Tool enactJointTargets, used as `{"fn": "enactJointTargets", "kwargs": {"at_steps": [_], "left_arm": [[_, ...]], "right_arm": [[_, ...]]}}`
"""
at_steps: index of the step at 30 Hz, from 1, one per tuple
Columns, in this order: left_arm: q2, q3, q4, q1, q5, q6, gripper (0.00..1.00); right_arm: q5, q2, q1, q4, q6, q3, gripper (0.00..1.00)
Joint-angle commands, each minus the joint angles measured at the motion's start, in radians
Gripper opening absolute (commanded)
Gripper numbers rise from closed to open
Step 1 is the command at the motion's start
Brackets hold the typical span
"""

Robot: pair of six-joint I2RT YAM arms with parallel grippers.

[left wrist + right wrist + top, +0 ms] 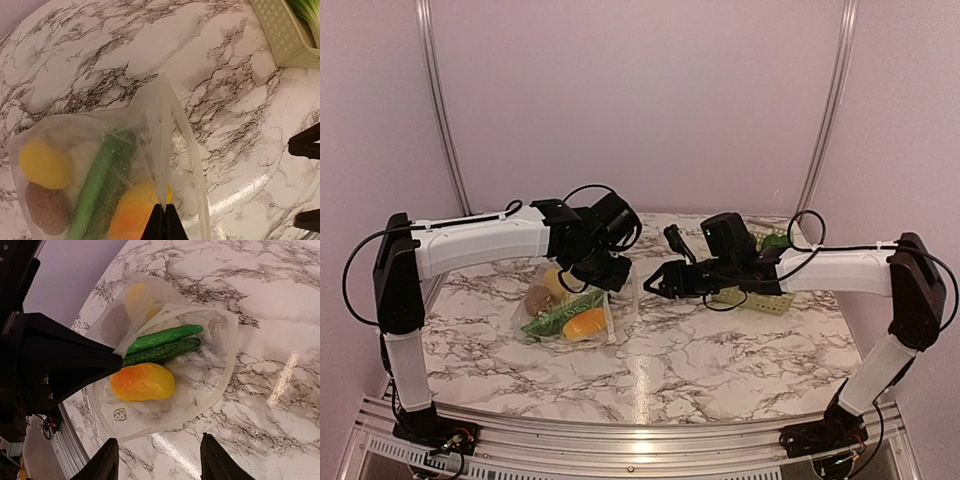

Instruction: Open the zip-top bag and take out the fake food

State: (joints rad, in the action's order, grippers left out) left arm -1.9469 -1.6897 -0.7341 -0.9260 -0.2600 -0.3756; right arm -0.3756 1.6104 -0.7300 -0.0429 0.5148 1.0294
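The clear zip-top bag (572, 312) lies on the marble table, left of centre. Inside it is fake food: an orange piece (142, 382), two long green ones (162, 340), a yellow ball (44, 164) and a brown piece (47, 207). My left gripper (164, 209) is shut on a pinched fold of the bag's upper film near its mouth and holds it raised. My right gripper (160, 462) hangs open just off the bag's zip edge (227, 365), with only bare table between its fingers. The black left gripper (65, 360) fills the left of the right wrist view.
A pale green slotted basket (760, 300) stands right of centre under the right arm, with a green leafy toy (307, 12) in it. The right gripper's fingertips (305, 145) show at the right edge of the left wrist view. The table's rail runs along the near edge.
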Motion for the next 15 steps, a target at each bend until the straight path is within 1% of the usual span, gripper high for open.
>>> {"fn": "enactJointTargets", "kwargs": {"at_steps": [1, 4, 7, 13, 15], "left_arm": [[0.066, 0.044, 0.182, 0.003, 0.181, -0.027, 0.0], [0.069, 0.069, 0.211, 0.018, 0.266, -0.032, 0.0], [0.108, 0.14, 0.272, 0.038, 0.347, -0.035, 0.0], [0.206, 0.264, 0.314, 0.086, 0.479, 0.01, 0.0], [0.235, 0.297, 0.312, 0.1, 0.52, 0.026, 0.0]], "right_arm": [[-0.036, 0.043, -0.011, 0.09, -0.069, 0.052, 0.51], [-0.103, 0.053, -0.012, 0.188, -0.188, 0.025, 0.45], [-0.124, 0.072, -0.015, 0.263, -0.301, 0.003, 0.38], [-0.138, 0.119, -0.044, 0.238, -0.561, 0.027, 0.34], [-0.147, 0.128, -0.066, 0.249, -0.636, 0.014, 0.34]]}}
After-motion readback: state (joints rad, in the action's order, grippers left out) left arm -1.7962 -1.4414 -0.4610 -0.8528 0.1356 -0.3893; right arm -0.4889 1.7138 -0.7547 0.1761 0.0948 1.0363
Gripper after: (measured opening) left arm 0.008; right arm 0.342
